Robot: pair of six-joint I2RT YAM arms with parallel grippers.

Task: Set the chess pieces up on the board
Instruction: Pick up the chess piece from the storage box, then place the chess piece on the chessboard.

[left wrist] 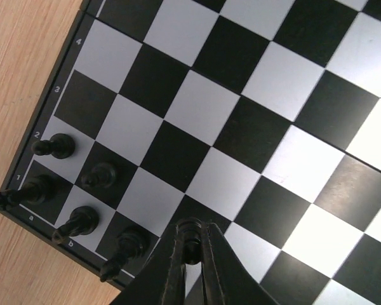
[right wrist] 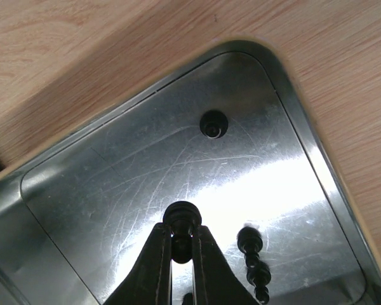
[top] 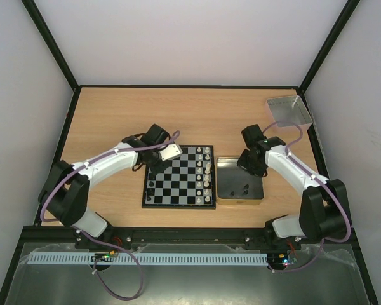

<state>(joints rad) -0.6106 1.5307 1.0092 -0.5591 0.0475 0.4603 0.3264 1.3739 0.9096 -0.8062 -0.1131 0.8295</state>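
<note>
The board (top: pixel 178 179) lies in the middle of the table, and one corner of it fills the left wrist view (left wrist: pixel 203 108). Cream pieces (top: pixel 206 168) stand along its right side. Several black pieces (left wrist: pixel 100 175) stand in its near left corner. My left gripper (left wrist: pixel 192 236) is shut on a black piece (left wrist: pixel 192 230) just above the edge row beside them; in the top view the gripper (top: pixel 153 168) hangs over the board's left side. My right gripper (right wrist: pixel 181 236) is shut on a black piece (right wrist: pixel 181 216) over the tin.
The gold-rimmed tin (top: pixel 223 196) sits right of the board. Its scratched floor (right wrist: pixel 127 184) holds about three black pieces. A clear grey tray (top: pixel 289 110) stands at the back right corner.
</note>
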